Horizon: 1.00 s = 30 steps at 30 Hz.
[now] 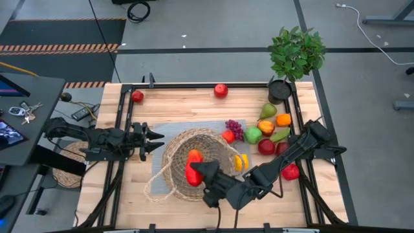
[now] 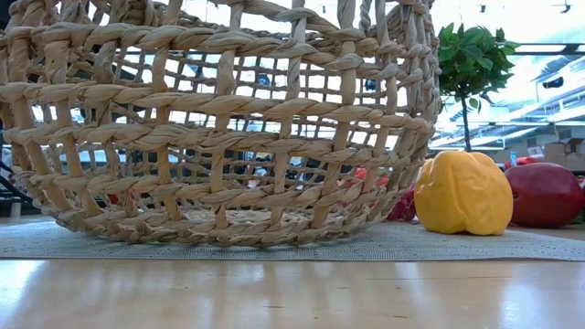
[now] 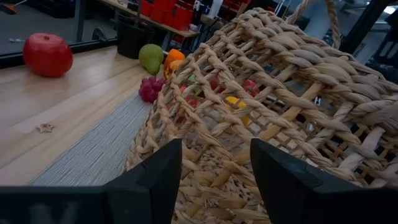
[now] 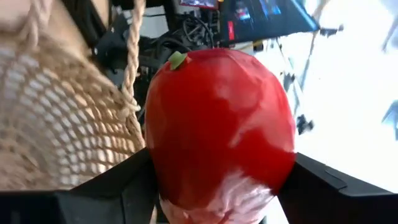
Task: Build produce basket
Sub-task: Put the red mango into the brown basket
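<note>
The wicker basket (image 1: pixel 194 158) (image 2: pixel 219 128) stands with its base on a grey mat (image 1: pixel 169 131) at mid table. My right gripper (image 1: pixel 202 172) reaches over it from the near right, shut on a red-orange mango (image 1: pixel 193 169) (image 4: pixel 217 124). My left gripper (image 1: pixel 160 141) (image 3: pixel 216 180) points level at the basket's left wall (image 3: pixel 261 106), fingers a little apart; the wall fills the middle and right of its view. More produce lies right of the basket: grapes (image 1: pixel 234 128), a green apple (image 1: pixel 253 134), a pear (image 1: pixel 268 111), an orange (image 1: pixel 283 120) and a yellow pepper (image 1: pixel 240 162) (image 2: pixel 463 192). My right gripper pinches the mango's two broad sides (image 4: pixel 158 168) between its two fingers (image 4: pixel 118 186), the green stem end (image 4: pixel 178 60) pointing away from the wrist. The fingers come nearly level from the table's near right. The mango hangs clear above the basket's inside. Whether my left gripper touches the basket, I cannot tell.
Red apples (image 1: pixel 266 146) lie at the far edge (image 1: pixel 221 90), the far left corner (image 1: pixel 137 96), right of the basket and beside my right arm (image 1: pixel 290 171). A potted plant (image 1: pixel 296 55) stands at the far right corner. The basket's loose handle loops (image 1: pixel 154 189) trail toward the near left.
</note>
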Each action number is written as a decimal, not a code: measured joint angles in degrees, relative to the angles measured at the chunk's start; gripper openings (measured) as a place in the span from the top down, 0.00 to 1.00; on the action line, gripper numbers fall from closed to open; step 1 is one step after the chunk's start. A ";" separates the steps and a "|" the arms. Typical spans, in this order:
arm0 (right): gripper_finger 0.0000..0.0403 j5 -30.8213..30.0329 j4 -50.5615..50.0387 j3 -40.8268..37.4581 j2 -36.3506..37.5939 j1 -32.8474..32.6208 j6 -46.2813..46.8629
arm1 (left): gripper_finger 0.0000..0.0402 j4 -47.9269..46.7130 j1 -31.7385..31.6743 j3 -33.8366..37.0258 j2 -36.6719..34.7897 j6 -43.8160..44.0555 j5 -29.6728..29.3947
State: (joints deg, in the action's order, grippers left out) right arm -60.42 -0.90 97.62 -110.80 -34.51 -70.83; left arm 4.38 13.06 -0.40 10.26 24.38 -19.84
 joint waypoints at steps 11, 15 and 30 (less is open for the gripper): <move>0.31 -1.99 -2.60 -0.02 -0.77 -0.06 -15.15 | 0.51 0.05 0.00 0.00 0.00 0.02 0.00; 0.31 -1.15 -4.93 -0.02 -0.77 0.72 -16.08 | 0.52 0.05 0.00 0.00 0.00 0.02 0.00; 0.31 8.15 -11.04 -2.89 -0.72 8.20 1.82 | 0.52 0.05 0.00 0.00 0.00 0.02 0.00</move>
State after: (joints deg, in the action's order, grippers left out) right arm -52.27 -11.95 94.73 -111.53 -26.31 -69.00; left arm 4.43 13.06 -0.40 10.26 24.40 -19.84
